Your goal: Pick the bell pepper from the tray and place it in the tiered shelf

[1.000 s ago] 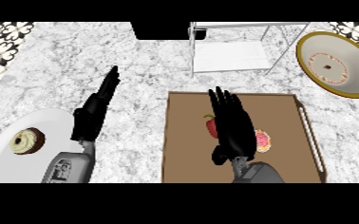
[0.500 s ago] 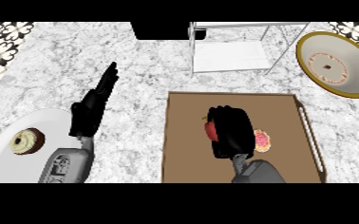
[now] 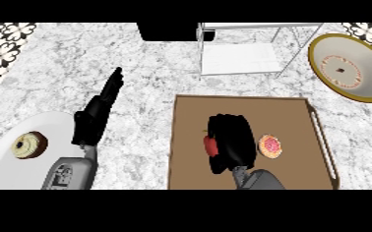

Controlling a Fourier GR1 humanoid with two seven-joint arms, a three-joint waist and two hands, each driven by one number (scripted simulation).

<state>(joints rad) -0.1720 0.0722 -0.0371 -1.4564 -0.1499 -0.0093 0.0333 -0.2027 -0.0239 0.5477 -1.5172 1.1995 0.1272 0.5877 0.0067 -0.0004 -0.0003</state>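
1 hand, the right hand, is curled over the bell pepper on the tray at lower centre; lifting could let it slip sideways.

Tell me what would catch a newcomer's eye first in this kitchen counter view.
The right hand stands out, curled over the red bell pepper in the middle of the brown tray, with a pink doughnut just to its right. Beyond the tray stands the white tiered shelf.
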